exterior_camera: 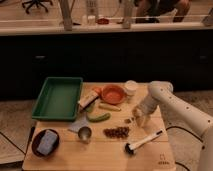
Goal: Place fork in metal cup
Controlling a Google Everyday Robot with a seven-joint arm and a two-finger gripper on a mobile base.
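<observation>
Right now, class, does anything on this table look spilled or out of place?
Brown bits lie loose on the table, in no dish, beside the metal cup. The gripper hangs low near them.

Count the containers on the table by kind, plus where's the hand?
Bowls: 2, orange bowl, dark bowl
Cups: 2, white cup, metal cup
Trays: 1, green tray
Total: 5
The hand is over the table's right side, near the white cup.
</observation>
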